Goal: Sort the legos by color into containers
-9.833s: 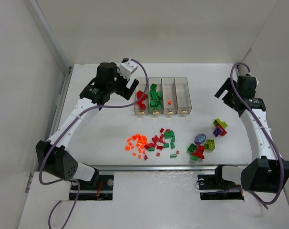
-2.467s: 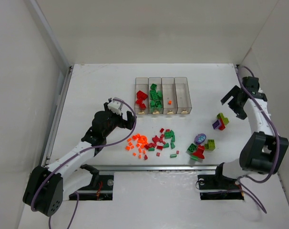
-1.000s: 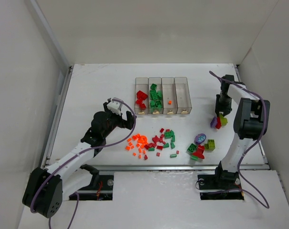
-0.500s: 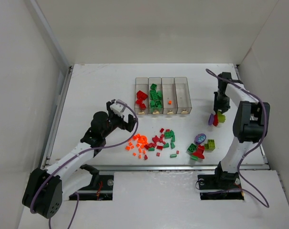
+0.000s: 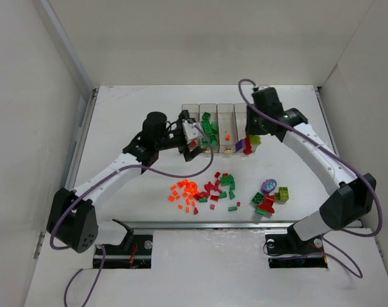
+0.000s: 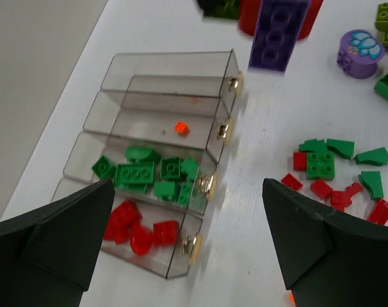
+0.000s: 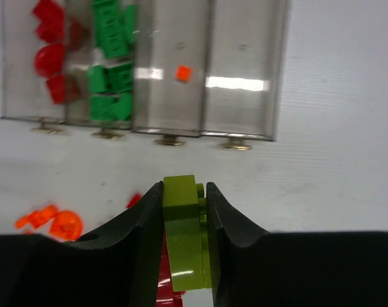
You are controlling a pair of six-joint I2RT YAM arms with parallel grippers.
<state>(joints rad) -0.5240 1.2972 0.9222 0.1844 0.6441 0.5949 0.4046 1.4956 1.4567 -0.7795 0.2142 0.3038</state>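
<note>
Four clear containers [image 5: 218, 114] stand in a row: red legos [image 5: 190, 130] in the left one, green legos [image 5: 210, 131] in the second, one orange bit [image 5: 226, 136] in the third. My right gripper [image 5: 251, 129] hangs over their near ends, shut on a lime brick [image 7: 184, 236] joined to red [image 7: 163, 284] and purple [image 6: 277, 32] pieces. My left gripper [image 5: 193, 142] is wide open and holds nothing, just in front of the red bin [image 6: 149, 233]. Loose orange [image 5: 184, 192], red and green legos [image 5: 221, 187] lie nearer the arms.
A mixed clump with a purple round piece [image 5: 269, 186] and lime and green bricks [image 5: 280, 194] lies at the right front. The right arm crosses over the fourth bin [image 5: 244, 121]. White walls close in the table on three sides.
The right arm has swung left from the table's right side to the bins, carrying the lime, red and purple clump. The left arm has moved from the left end of the bins to the front of the red one.
</note>
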